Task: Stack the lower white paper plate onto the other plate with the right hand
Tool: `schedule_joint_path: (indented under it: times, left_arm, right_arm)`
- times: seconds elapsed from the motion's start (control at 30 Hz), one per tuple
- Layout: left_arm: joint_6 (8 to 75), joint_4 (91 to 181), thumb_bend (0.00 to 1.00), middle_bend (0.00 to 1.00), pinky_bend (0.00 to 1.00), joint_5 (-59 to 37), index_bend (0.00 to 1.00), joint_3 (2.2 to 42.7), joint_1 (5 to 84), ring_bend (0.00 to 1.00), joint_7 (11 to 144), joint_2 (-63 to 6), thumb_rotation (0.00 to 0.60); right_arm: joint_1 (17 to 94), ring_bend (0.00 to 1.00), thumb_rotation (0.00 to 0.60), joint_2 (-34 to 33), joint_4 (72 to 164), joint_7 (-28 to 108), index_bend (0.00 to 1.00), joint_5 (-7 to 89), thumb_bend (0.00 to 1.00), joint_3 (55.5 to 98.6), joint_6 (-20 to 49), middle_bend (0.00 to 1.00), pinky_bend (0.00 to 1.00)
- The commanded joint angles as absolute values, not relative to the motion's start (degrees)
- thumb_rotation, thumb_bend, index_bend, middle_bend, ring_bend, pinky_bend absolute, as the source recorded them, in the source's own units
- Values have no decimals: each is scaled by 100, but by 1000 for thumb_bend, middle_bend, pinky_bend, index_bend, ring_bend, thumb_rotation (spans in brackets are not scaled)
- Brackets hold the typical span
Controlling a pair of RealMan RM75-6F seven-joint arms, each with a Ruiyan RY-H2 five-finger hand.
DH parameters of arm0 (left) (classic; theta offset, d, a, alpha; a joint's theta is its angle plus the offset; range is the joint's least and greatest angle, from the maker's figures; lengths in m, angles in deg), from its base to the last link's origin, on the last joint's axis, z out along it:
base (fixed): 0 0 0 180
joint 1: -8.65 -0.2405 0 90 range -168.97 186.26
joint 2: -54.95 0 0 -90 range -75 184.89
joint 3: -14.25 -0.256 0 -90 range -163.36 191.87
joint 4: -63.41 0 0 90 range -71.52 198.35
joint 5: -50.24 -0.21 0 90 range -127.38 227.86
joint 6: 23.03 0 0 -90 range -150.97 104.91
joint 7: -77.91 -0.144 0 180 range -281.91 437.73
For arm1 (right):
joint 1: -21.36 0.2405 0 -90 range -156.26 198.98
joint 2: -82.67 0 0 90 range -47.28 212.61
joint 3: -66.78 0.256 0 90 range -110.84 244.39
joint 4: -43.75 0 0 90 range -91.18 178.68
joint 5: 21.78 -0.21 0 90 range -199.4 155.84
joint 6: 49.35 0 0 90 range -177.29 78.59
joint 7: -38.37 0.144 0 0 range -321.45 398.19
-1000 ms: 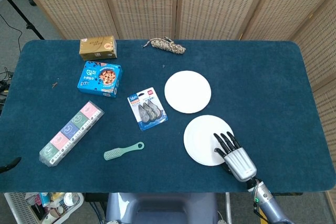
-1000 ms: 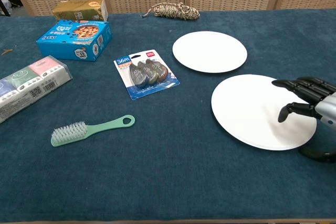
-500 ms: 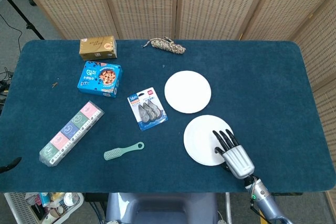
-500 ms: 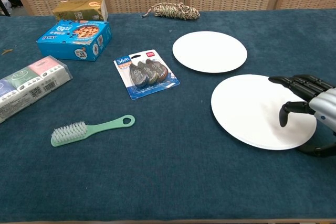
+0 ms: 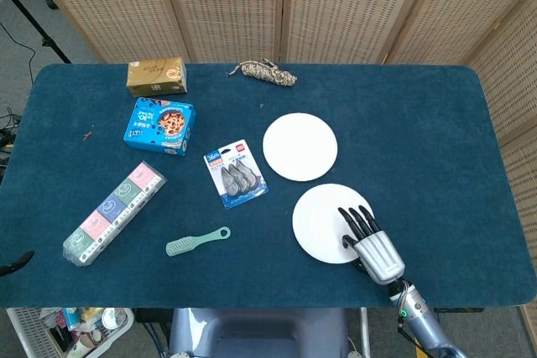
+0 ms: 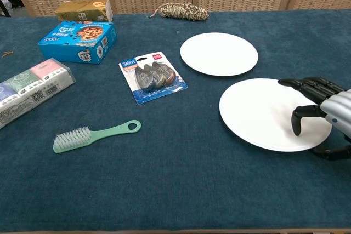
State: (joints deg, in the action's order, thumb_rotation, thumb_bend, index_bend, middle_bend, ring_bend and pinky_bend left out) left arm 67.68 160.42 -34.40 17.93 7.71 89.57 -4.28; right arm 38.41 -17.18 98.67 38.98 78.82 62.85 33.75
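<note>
Two white paper plates lie on the blue table [image 5: 436, 123] in the head view: the upper plate [image 5: 299, 146] sits flat, and the lower plate [image 5: 323, 220] lies just below and to its right, apart from it. Since a second ago the right hand [image 5: 372, 244] has crept slightly inward over the lower plate's near-right edge, so the grasp looks under way but no lift has begun. The dark fingers [image 5: 357, 221] lie spread on top of the plate, pointing toward the upper plate. In the chest view, the right hand [image 6: 329, 116] straddles the lower plate [image 6: 263, 114] at its right rim, fingers [image 6: 307, 86] over the top and a thumb-like digit apparently curling beneath the edge; whether they actually clamp the rim I cannot tell. The other plate [image 6: 219, 53] waits behind. Of the left hand, only a dark fingertip shows, at the left edge of the head view.
</note>
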Motion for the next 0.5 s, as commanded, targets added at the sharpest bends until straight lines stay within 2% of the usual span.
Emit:
schedule_joint_path:
  times: [0.03, 0.37, 0.5]
  left_arm:
    - [6767, 16041, 0, 0, 0, -3444, 0, 1790, 770, 0, 8960, -428, 600]
    - [6765, 16033, 0, 0, 0, -3435, 0, 1796, 771, 0, 8964, -431, 600]
    - [6755, 16033, 0, 0, 0, -3429, 0, 1797, 773, 0, 8969, -432, 600]
  right_arm:
    - [3841, 0, 600, -1741, 9826, 3929, 552, 7879, 444, 6285, 3400, 36, 0]
    - [3861, 0, 600, -1831, 9703, 4085, 634, 7840, 495, 6292, 3404, 54, 0]
    - [3859, 0, 600, -1882, 9641, 4176, 655, 7826, 546, 6303, 3441, 61, 0]
